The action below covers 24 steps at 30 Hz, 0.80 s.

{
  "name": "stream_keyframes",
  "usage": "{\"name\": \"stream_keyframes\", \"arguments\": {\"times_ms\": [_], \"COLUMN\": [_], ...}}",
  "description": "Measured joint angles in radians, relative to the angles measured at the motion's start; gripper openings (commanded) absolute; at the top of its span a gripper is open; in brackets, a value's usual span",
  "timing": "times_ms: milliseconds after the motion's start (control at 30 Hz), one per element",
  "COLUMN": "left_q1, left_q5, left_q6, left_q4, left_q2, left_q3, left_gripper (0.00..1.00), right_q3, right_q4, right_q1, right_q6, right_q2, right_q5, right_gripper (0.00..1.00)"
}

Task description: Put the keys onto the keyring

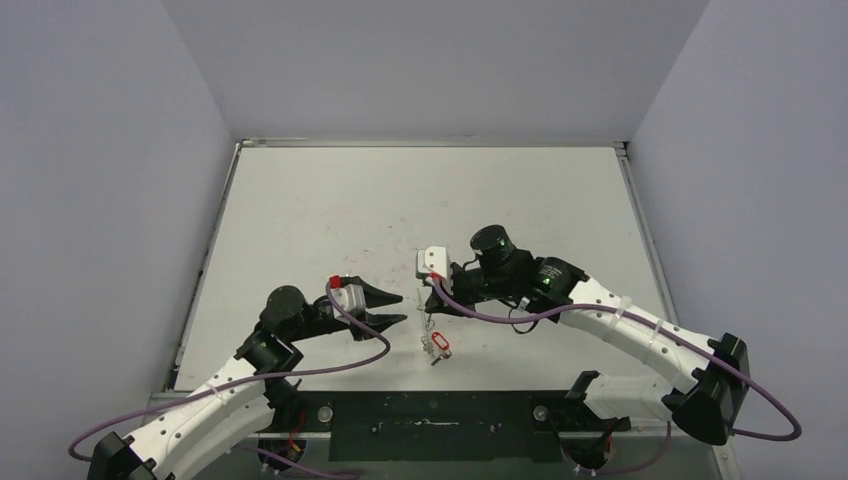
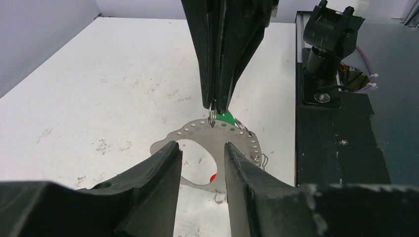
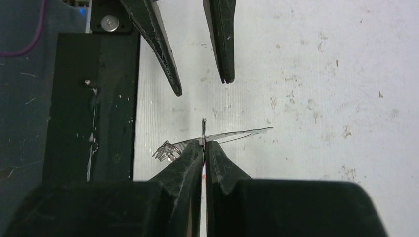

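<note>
Silver metal keys (image 1: 437, 345) with red and green oblong tags hang in the air above the white worktop (image 1: 400, 210), the right claw (image 3: 203, 143) clamped shut on seemingly their small wire ring (image 3: 203, 127), the left claw (image 2: 201, 148) part-open alongside.

No legible txt, labels, brands or nos. were seen in any view, tag of red key (image 1: 440, 344) was too small to show print, tag of green key (image 2: 227, 117) was mostly hidden, visible bit was plain colour.
</note>
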State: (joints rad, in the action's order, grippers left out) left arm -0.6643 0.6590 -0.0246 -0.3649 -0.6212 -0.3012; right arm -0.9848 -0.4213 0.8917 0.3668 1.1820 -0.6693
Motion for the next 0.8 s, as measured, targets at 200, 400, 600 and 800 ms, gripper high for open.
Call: {"name": "stream_keyframes", "arguments": {"times_ms": [200,400,600,800], "left_q1": [-0.001,-0.026,-0.085,-0.131], "left_q5": [0.004,0.004,-0.016,-0.058], "left_q6": [-0.041,-0.05,-0.069,-0.093], "left_q4": [0.05,0.014,-0.057,-0.135], "left_q2": [-0.065,-0.122,-0.171,-0.219], "left_q3": [-0.052,-0.066,-0.066,-0.064], "left_gripper": [0.38,0.38,0.34,0.32], "right_q3": [-0.16,-0.288,-0.367,-0.428], "right_q4": [-0.236,-0.39,-0.48,-0.532], "right_q1": [0.0,0.005,0.008,0.014], "right_q6": [0.039,0.035,0.006,-0.024], "right_q2": [0.054,0.139,0.191,0.241], "right_q5": [0.084,0.15,0.168,0.169], "right_gripper": [0.0,0.0,0.0,0.0]}}
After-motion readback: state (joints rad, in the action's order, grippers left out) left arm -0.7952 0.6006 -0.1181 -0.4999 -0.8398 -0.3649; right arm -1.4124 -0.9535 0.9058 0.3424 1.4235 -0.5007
